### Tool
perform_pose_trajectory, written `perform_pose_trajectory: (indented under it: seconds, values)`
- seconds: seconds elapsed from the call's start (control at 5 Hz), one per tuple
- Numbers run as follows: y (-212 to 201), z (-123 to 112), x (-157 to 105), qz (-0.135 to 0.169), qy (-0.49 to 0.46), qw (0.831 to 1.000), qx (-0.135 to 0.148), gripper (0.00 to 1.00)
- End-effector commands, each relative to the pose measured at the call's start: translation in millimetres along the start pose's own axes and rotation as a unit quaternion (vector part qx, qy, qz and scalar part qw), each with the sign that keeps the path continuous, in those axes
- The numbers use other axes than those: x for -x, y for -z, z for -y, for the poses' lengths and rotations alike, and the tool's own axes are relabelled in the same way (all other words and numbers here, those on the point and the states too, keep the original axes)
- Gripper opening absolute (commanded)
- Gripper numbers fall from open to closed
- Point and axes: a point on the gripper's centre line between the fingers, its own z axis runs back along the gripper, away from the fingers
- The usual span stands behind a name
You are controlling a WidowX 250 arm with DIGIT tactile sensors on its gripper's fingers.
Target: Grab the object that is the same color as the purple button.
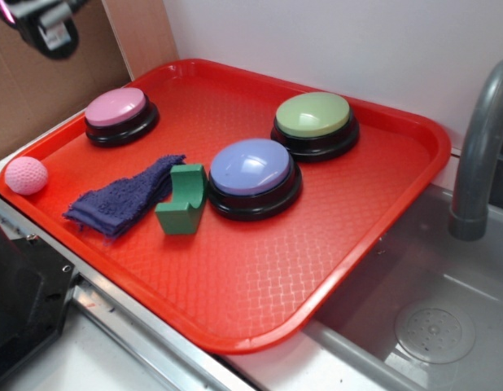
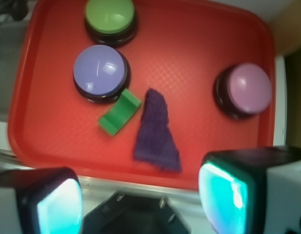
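Note:
The object, a small dark purple-blue fuzzy rag, lies flat on the red tray. To its right a green block stands between it and the purple button, which has a lavender dome on a black base. My gripper hangs high above the tray's left edge, well clear of the rag. In the wrist view its two fingers stand wide apart and open, with nothing between them, and the rag lies just beyond them.
A green block sits against the rag and the purple button. Also on the tray are a pink-topped button, a green-topped button and a pink dimpled ball. A sink and a faucet are to the right.

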Motion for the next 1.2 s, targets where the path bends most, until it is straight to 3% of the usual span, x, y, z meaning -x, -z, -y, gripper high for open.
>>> perform_pose_trajectory:
  seconds: [0.0,0.4,0.6,0.8,1.0]
  values:
    - [53.5,-19.4,-14.2,0.025,0.109,0.993,0.032,1.00]
    - [109.9,-23.9,-11.9,0.053,0.236,0.968,0.073,1.00]
    - [133.4,-21.4,-10.2,0.013,0.266,0.962,0.068,1.00]
    - [147.3,-19.2,-9.4,-0.008,0.285,0.956,0.068,1.00]
    - [153.7,-17.6,-10.1,-0.041,0.275,0.959,0.055,0.89]
